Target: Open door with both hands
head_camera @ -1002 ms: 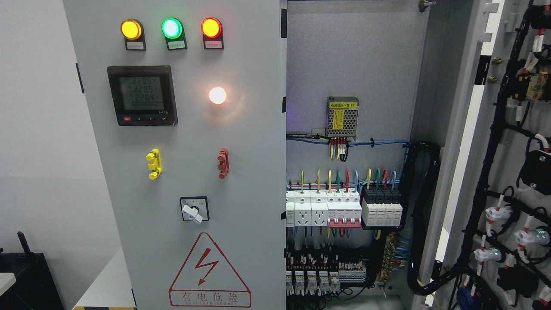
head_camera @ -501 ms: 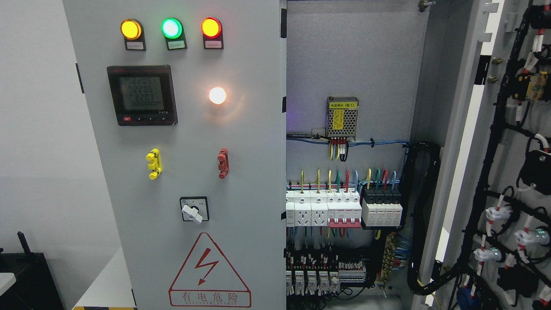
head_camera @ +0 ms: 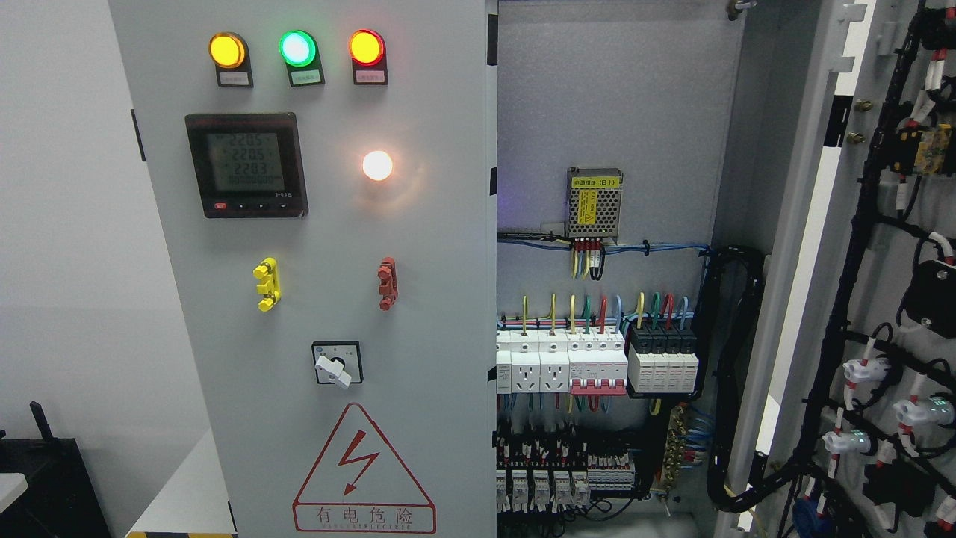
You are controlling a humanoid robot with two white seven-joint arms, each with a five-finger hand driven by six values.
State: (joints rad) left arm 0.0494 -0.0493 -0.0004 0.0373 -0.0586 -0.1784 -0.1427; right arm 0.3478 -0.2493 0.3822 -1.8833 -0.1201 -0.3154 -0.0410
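Note:
A grey electrical cabinet fills the head view. Its left door (head_camera: 433, 246) stands shut, with three lit indicator lamps (head_camera: 297, 48), a digital meter (head_camera: 246, 165), a glowing white lamp (head_camera: 377, 165), a yellow handle (head_camera: 267, 284), a red handle (head_camera: 387, 283), a rotary switch (head_camera: 337, 363) and a lightning warning sign (head_camera: 364, 471). The right door (head_camera: 881, 246) stands swung open at the right, its inner side carrying black cable looms. Neither of my hands nor arms shows in this view.
Inside the open half are a power supply (head_camera: 594, 204), rows of breakers and sockets (head_camera: 590, 362) and terminal blocks (head_camera: 567, 467) with coloured wires. A white wall is at the left, with a black object (head_camera: 45, 486) at the lower left.
Nothing in view has moved; only the meter's digits flicker.

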